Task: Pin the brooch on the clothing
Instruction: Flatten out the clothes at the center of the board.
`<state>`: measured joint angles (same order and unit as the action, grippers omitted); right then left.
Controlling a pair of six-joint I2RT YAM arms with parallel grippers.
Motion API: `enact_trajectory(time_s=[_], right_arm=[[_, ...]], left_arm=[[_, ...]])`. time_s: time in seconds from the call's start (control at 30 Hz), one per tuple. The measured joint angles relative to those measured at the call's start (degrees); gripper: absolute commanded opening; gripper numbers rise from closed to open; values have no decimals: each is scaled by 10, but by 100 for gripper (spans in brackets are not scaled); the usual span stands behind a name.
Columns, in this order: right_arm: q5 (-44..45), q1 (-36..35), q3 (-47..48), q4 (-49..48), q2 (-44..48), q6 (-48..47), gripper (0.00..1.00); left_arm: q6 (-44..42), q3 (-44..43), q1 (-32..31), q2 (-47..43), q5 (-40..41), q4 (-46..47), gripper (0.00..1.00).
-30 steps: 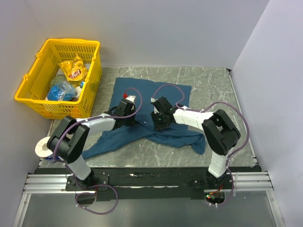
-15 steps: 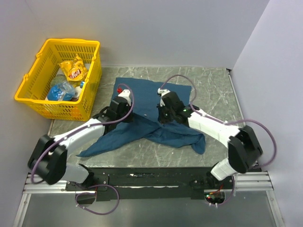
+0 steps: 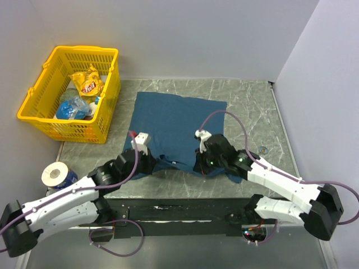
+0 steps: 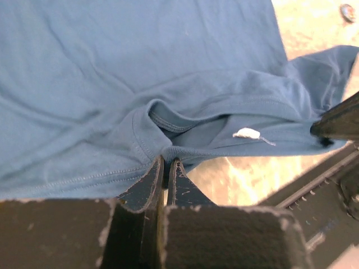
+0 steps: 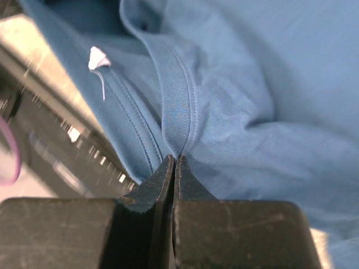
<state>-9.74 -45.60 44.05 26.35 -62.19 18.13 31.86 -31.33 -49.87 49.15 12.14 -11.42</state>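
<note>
The clothing [image 3: 179, 120], a dark teal-blue T-shirt, lies spread on the table with its neck toward the near edge. My left gripper [image 3: 156, 163] is shut on the neck rim [image 4: 185, 151] at the left. My right gripper [image 3: 202, 167] is shut on the ribbed collar [image 5: 178, 106] at the right. The small white label [image 4: 247, 133] sits between the two grips. The brooch [image 3: 263, 149], a tiny pale disc, lies on the bare table to the right of the shirt, and shows at the top right corner of the left wrist view [image 4: 348, 11].
A yellow basket [image 3: 42, 120] holding snack bags stands at the far left. A white tape roll [image 3: 55, 174] sits near the left front. The black rail [image 3: 185, 210] runs along the near table edge just below both grippers.
Both arms have drawn back toward the near edge, pulling the bunched shirt out flat. The right gripper closed on the collar during this time.
</note>
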Motion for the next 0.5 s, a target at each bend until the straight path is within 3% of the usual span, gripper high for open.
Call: enact_trajectory(time_s=[0.17,0.27,0.3,0.37,0.4,0.47,0.5], right_arm=[[-29,-55,-43,5,30,20,0],[-43,-95,-66,10,12,25,0],[-47,-111,-72,12,5,26,3],[-52,-137,-83,19,-3,26,22],[-56,-147,-89,23,-2,26,51],[-60,-156,-96,27,6,28,69],[-57,-157,-98,32,15,20,85]], left_arm=[[42,47,-80,-75,54,-4,1],[59,56,-160,-83,111,-6,24],[67,56,-186,-82,130,-9,46],[81,56,-244,-77,183,-21,66],[103,55,-282,-71,226,-34,81],[134,47,-326,-55,290,-66,91],[155,39,-342,-42,322,-87,98]])
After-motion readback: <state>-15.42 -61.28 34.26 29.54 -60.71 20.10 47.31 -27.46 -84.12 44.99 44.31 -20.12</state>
